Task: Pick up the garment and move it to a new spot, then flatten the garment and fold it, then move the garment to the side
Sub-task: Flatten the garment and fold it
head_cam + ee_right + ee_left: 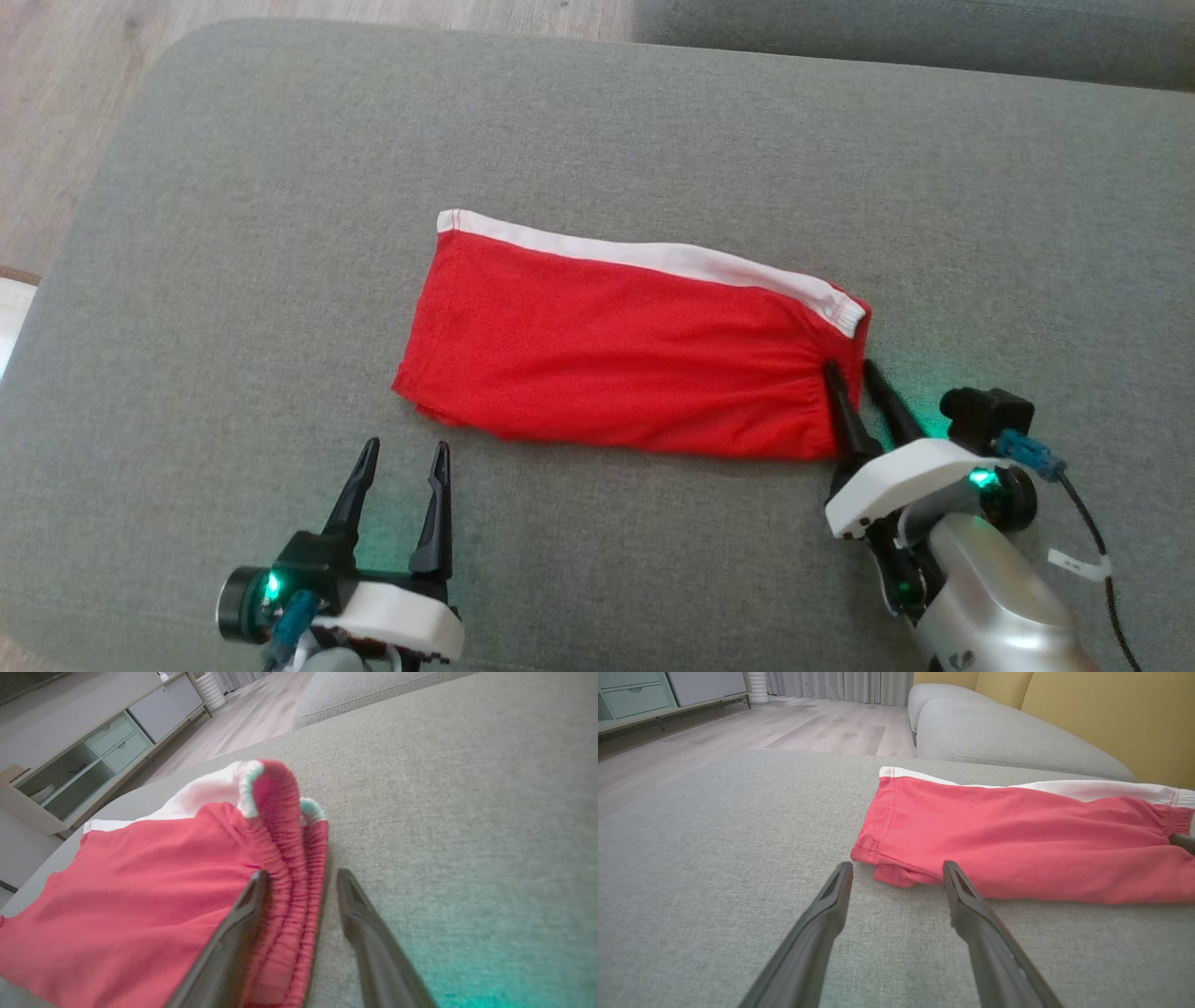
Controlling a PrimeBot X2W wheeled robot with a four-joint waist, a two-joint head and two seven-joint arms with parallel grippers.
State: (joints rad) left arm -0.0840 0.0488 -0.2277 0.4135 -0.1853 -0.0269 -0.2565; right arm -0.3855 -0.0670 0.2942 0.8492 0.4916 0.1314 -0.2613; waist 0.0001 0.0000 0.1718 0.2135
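Observation:
A red garment with a white side stripe and a gathered waistband lies flat, folded lengthwise, on the grey sofa cushion. My right gripper is at its right end. In the right wrist view the jaws of the right gripper stand apart astride the raised waistband of the garment, one finger over the red cloth and the other on the cushion. My left gripper is open just short of the lower left corner. In the left wrist view that corner of the garment lies right beyond the left gripper.
The cushion's left edge drops to a wooden floor. A second grey cushion and a yellow backrest lie beyond the garment. A low cabinet stands across the room. Bare cushion surrounds the garment.

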